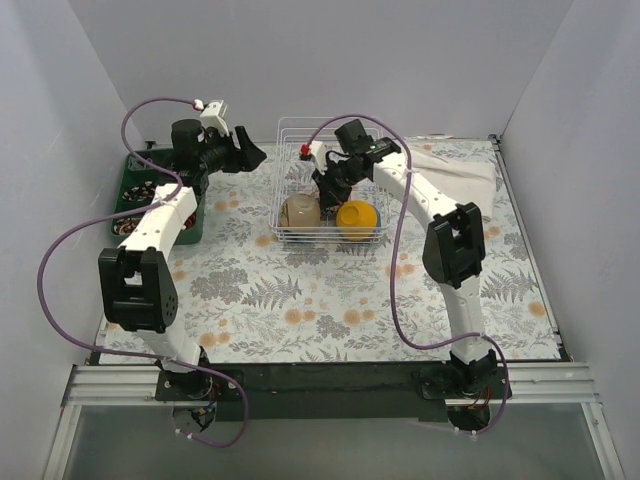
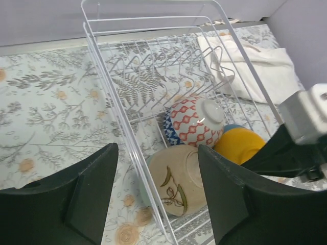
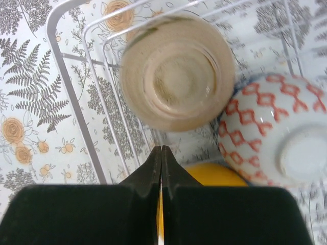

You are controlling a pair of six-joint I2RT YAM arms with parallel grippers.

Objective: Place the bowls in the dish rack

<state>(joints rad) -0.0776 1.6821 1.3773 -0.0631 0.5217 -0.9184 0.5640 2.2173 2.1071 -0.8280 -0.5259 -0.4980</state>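
Three bowls lay in the rack (image 1: pixel 292 160), all crowded at its near end. The pale bowl (image 3: pixel 176 79) sat at the near left corner, tipped so that its foot ring showed. The red bowl (image 3: pixel 265 132) lay just behind and to the right of it, touching it, with its white foot turned up. The orange bowl (image 2: pixel 239 145) lay at the near right, against the red one. The far part of the rack held only bare wire prongs.

The right gripper (image 3: pixel 161 149) hung over these bowls with its fingers pressed together, pinching nothing. Its tip pointed down at the gap where the three bowls met. We could not tell whether it touched any of them. The right arm (image 1: pixel 430 200) rose from its base to a raised elbow. From there its forearm slanted left and away over the rack's right rim.

The left gripper (image 1: pixel 252 150) was spread wide and held nothing. Its dark fingers (image 2: pixel 89 199) hung above the table to the left of the rack, clear of the wire. The left arm (image 1: pixel 160 225) stood folded at the table's (image 1: pixel 330 310) left side, with its wrist turned toward the rack.

A green tray (image 1: pixel 135 165) lay behind that arm at the left edge. A white cloth (image 1: pixel 460 165) lay on the table beyond the rack's right side.
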